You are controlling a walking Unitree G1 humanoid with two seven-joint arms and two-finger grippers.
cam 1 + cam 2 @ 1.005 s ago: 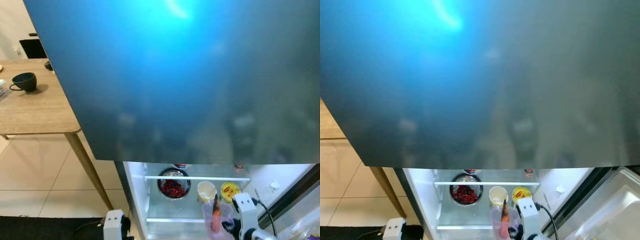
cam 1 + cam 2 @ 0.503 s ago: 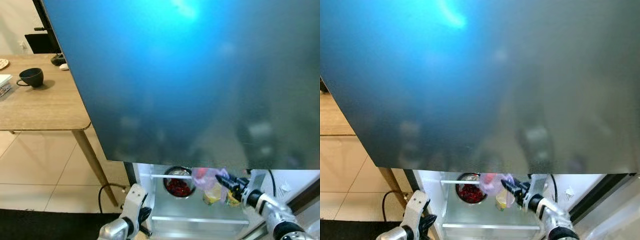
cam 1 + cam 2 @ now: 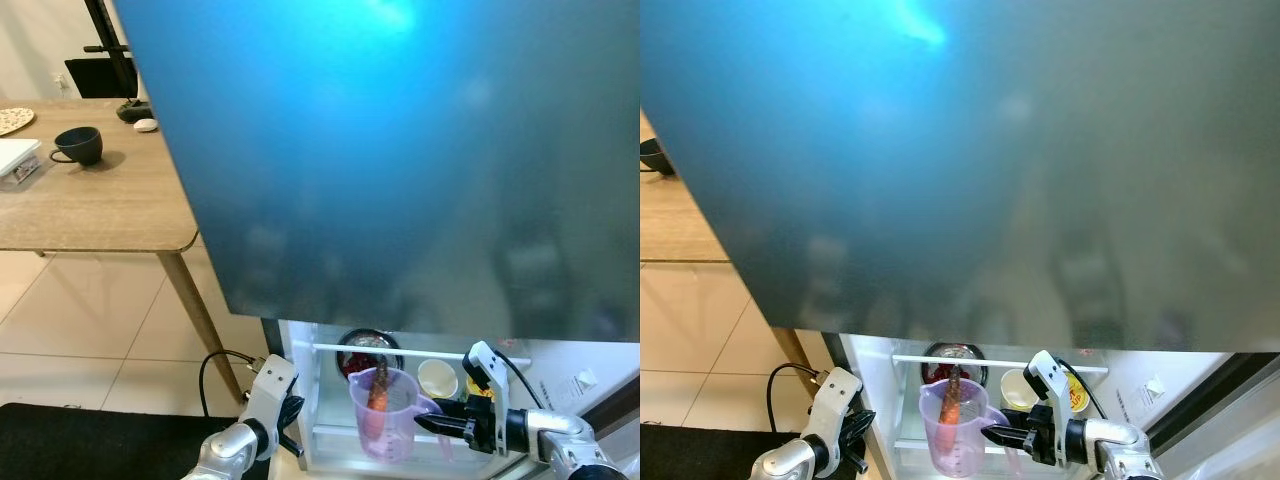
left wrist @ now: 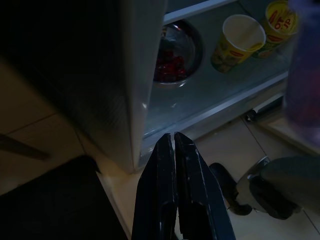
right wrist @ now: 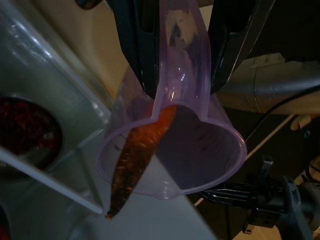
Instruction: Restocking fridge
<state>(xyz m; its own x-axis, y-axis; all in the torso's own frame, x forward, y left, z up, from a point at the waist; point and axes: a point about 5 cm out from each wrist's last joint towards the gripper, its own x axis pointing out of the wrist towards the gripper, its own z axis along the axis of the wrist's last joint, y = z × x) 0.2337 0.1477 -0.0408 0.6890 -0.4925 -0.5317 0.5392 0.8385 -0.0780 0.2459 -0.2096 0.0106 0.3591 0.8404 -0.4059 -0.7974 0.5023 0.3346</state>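
While the big blue upper fridge door (image 3: 400,150) stays shut overhead, the right gripper (image 3: 432,423) holds a clear purple jug (image 3: 383,415) by its handle, low in front of the lit fridge shelf (image 3: 400,350). In the right wrist view the two black fingers (image 5: 135,45) press on either side of the handle, with the jug's mouth just beyond their tips. A carrot (image 5: 135,157) leans inside the jug, its tip poking past the rim. On the shelf, farther in, sit a metal bowl of red fruit (image 4: 172,55), a paper cup (image 4: 237,40) to its right and a yellow tub (image 4: 280,20) beyond that. The left gripper (image 4: 174,145) hangs idle near the floor at the fridge's left edge, fingers pressed together and holding nothing. A wooden table (image 3: 90,205) with a dark cup (image 3: 78,145) stands far left.
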